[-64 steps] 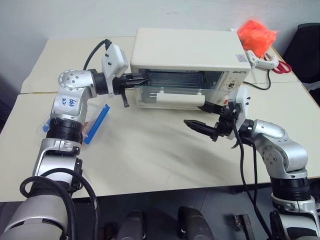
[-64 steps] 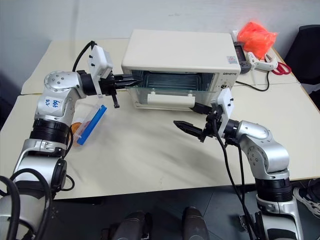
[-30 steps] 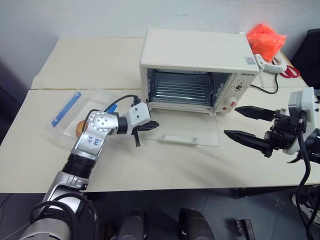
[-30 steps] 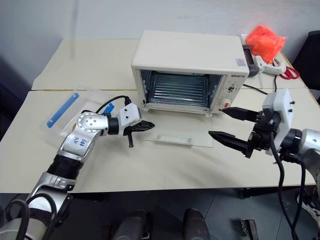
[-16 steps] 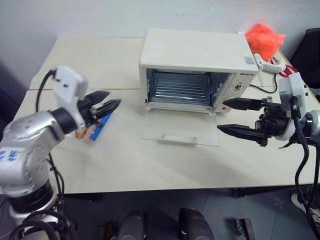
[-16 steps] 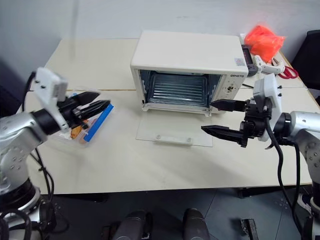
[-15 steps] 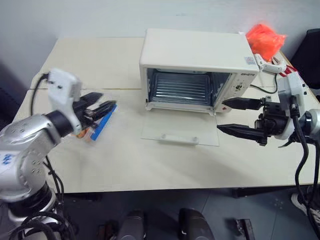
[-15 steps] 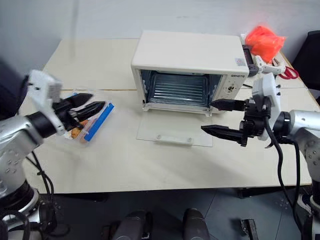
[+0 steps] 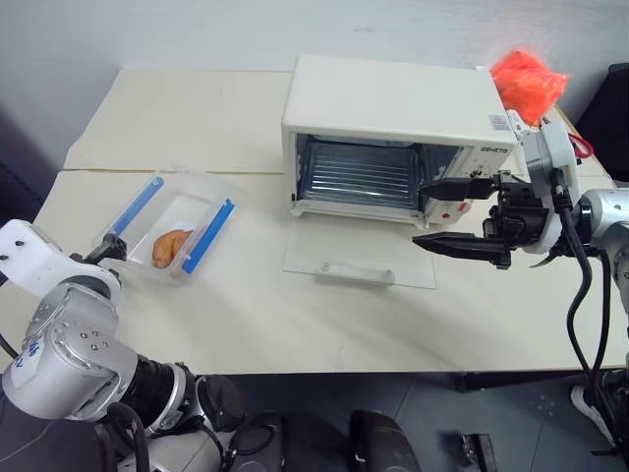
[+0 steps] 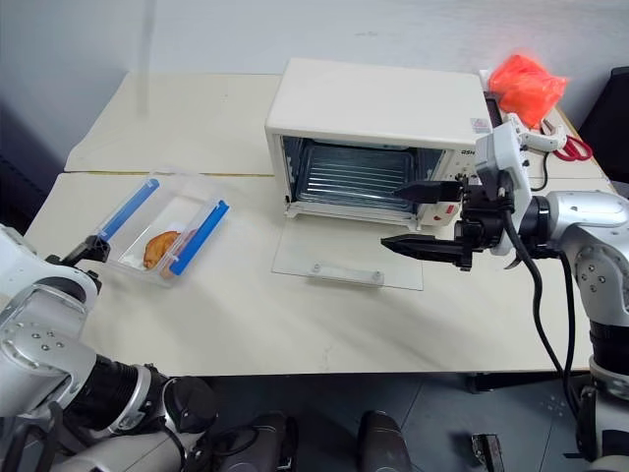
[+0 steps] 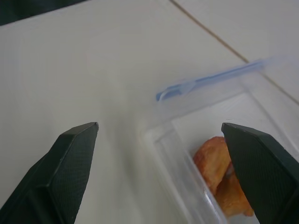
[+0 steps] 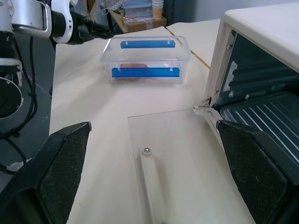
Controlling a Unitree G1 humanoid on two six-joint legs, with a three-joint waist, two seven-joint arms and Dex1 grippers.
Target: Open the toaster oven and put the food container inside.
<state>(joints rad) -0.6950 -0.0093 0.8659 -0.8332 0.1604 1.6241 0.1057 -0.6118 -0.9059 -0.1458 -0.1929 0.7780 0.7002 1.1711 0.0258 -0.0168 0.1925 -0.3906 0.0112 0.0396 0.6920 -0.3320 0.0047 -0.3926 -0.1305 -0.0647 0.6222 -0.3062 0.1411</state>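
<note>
Centrally, the toaster oven (image 9: 393,138) stands with its glass door (image 9: 360,264) dropped flat on the table (image 9: 246,315). Food container (image 9: 172,226) — well left of the oven, on the table. Left gripper (image 11: 159,135): fingers spread, near the container's corner, gripping nothing. Right gripper (image 9: 439,214): spread wide before the oven's knobs — empty.

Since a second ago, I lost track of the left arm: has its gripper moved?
Yes. The left gripper has swung away from the toaster oven door's left edge, out to the near left corner of the food container.
</note>
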